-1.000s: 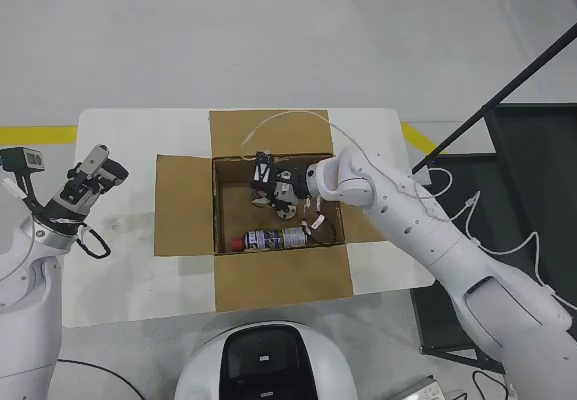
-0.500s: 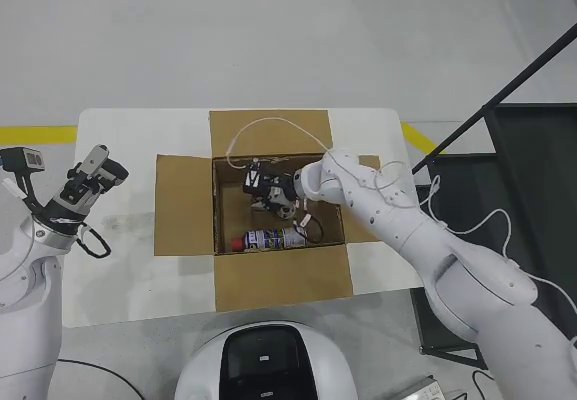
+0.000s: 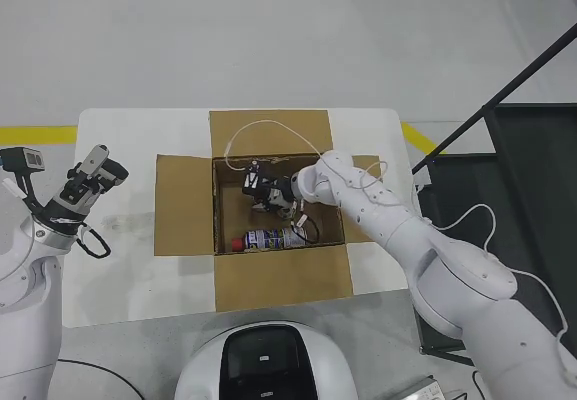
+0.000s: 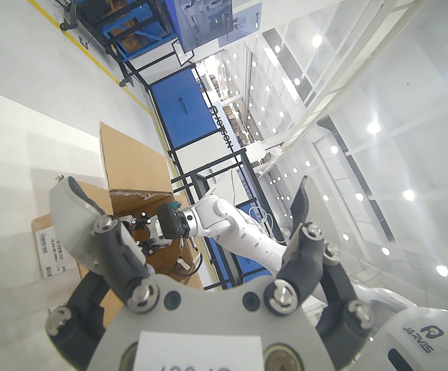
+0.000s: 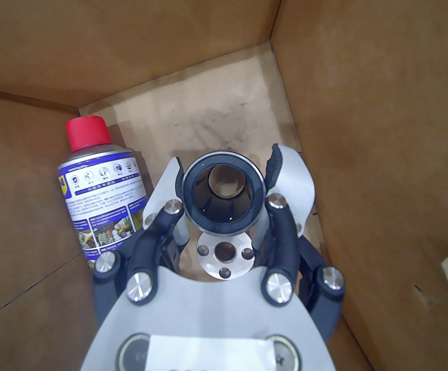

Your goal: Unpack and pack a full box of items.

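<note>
An open cardboard box (image 3: 183, 205) sits mid-table, flaps spread. My right gripper (image 3: 260, 187) is down inside it, shut on a steel bearing sleeve (image 5: 224, 191) with a dark bore; a round holed flange (image 5: 225, 254) shows behind the sleeve, toward the palm. A blue spray can (image 5: 100, 187) with a red cap lies on the box floor beside the gripper, along the near wall (image 3: 273, 239). My left gripper (image 3: 103, 165) is over the table's left side, open and holding nothing. In the left wrist view the box shows low at the left.
White cables loop from the right arm over the box's far edge (image 3: 258, 130). A dark metal rack (image 3: 528, 160) stands to the right of the table. Bare box floor (image 5: 208, 109) lies ahead of the held sleeve, in the corner.
The right arm's elbow has swung in and its gripper has shifted slightly toward the box's left side, still holding the sleeve. The left arm has not moved.
</note>
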Robot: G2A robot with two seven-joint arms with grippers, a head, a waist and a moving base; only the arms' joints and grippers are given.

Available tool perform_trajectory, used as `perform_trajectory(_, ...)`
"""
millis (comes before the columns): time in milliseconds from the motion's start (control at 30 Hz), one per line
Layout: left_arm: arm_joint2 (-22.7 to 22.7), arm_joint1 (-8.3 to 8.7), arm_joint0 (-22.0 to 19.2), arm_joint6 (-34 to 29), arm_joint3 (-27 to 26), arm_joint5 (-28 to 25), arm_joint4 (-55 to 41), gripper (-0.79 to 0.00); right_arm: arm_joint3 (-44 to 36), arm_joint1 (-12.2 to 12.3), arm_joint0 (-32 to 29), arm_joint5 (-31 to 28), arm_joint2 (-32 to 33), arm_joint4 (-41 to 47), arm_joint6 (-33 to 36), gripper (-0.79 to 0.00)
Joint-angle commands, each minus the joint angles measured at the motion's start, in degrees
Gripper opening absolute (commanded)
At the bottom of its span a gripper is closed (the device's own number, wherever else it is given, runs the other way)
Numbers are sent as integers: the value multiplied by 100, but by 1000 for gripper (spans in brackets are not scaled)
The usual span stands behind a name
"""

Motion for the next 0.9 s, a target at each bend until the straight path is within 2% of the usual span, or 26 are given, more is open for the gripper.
perform_trajectory(0,0,0,0,0,0,0,0,0,61,-29,10,-17,-12,-64,-41,-129)
perform_trajectory(33,0,0,0,0,0,0,0,0,84,-42,12,-27,-16,-97,-68,0)
perform_trajectory(300,0,0,0,0,0,0,0,0,151,-29,0,-188,58,-363,-493,0)
perform_trajectory(500,0,0,0,0,0,0,0,0,-268,164,-66,-618,361,-311,-1043,0)
perform_trajectory(633,0,0,0,0,0,0,0,0,-909,518,-265,-1290,870,-92,-1401,0)
perform_trajectory(700,0,0,0,0,0,0,0,0,-1451,765,-500,-1338,1168,-116,-1380,0)
perform_trajectory(867,0,0,0,0,0,0,0,0,-3114,1489,-1647,-1338,2217,421,-834,0)
